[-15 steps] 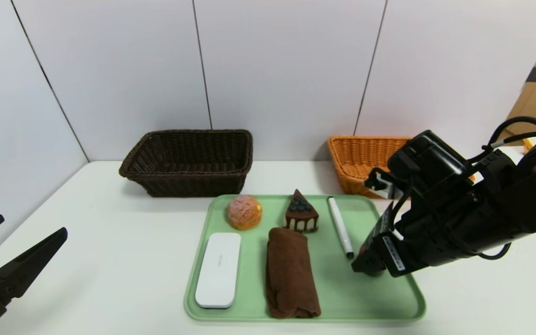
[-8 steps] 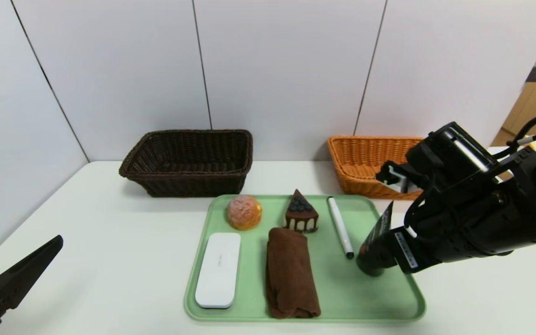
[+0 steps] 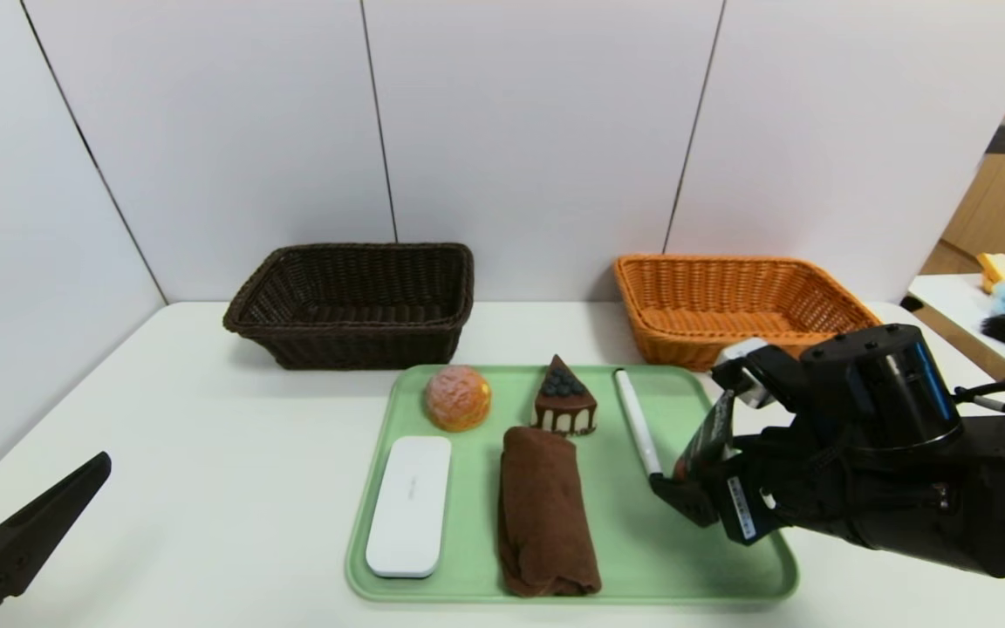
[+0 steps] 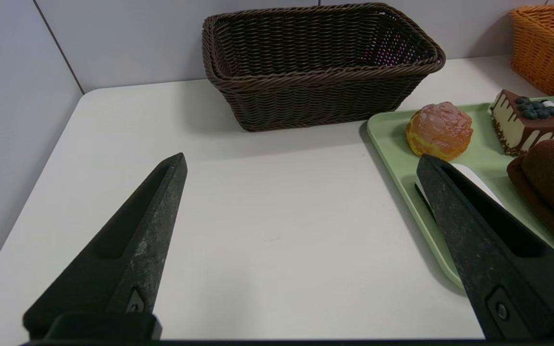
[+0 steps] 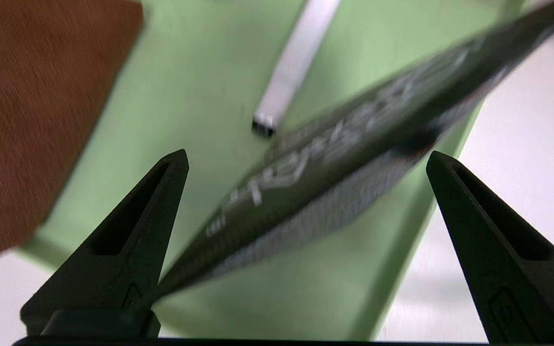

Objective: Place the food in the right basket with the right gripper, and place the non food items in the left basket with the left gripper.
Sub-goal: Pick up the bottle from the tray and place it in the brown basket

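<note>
right gripper (image 5: 306,158): fingers spread wide, gripping nothing
black tube (image 5: 349,144): lies between those fingers, on the green tray (image 3: 642,558)
marker pen (image 3: 638,425): just past the tips
left gripper (image 4: 301,163): spread too, high over bare table, dark brown basket (image 4: 320,62) beyond its tips
bun (image 3: 458,398), cake slice (image 3: 564,402): on tray

Even, bright overhead light fills the scene; soft shadows lie close under the dark basket (image 3: 354,305) and the tray (image 3: 729,523) on the table (image 3: 206,453). No harsh glare. Wall seams bow outward toward the head view's edges. The right wrist view is blurred: black tube (image 5: 354,144), towel (image 5: 31,110) and marker (image 5: 296,62) all smeared.
</note>
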### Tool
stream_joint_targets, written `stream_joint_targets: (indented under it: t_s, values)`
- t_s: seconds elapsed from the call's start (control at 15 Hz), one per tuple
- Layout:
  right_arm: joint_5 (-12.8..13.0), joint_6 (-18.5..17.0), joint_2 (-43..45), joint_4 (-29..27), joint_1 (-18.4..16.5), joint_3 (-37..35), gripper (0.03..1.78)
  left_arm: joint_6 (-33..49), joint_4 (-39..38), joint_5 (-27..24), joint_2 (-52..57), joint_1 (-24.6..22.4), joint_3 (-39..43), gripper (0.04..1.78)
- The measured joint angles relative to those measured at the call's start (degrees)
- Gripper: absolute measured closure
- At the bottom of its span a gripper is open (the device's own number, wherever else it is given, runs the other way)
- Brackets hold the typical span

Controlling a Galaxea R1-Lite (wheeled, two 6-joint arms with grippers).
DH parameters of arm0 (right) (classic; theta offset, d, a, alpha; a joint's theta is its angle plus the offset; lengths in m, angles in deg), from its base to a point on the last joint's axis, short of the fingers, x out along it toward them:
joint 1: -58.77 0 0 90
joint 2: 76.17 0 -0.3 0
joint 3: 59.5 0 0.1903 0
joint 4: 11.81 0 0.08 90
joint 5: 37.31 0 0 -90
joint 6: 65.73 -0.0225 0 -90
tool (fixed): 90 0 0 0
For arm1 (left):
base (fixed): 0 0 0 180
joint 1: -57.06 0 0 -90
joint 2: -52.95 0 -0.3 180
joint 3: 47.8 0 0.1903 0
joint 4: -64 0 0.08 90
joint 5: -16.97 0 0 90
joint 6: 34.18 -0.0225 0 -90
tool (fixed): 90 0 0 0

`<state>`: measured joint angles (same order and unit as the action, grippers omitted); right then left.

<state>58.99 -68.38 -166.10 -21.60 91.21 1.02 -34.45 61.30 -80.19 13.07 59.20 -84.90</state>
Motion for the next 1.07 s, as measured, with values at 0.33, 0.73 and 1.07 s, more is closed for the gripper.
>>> stream_joint_targets:
  t_s: [0.33,0.73,1.07]
  values:
    - [0.1,1.2,-2.6,19.6,0.0,-7.2,0.10,0.0,0.0,0.0,0.3,0.0,0.2,0.13]
    - [0.2,0.9,-3.0,19.7,-0.3,-8.4,0.94,0.0,0.0,0.0,0.4,0.0,0.2,0.13]
    - [0.2,0.6,-2.5,19.9,-0.3,-9.1,1.35,0.0,0.0,0.0,0.7,0.0,0.6,0.13]
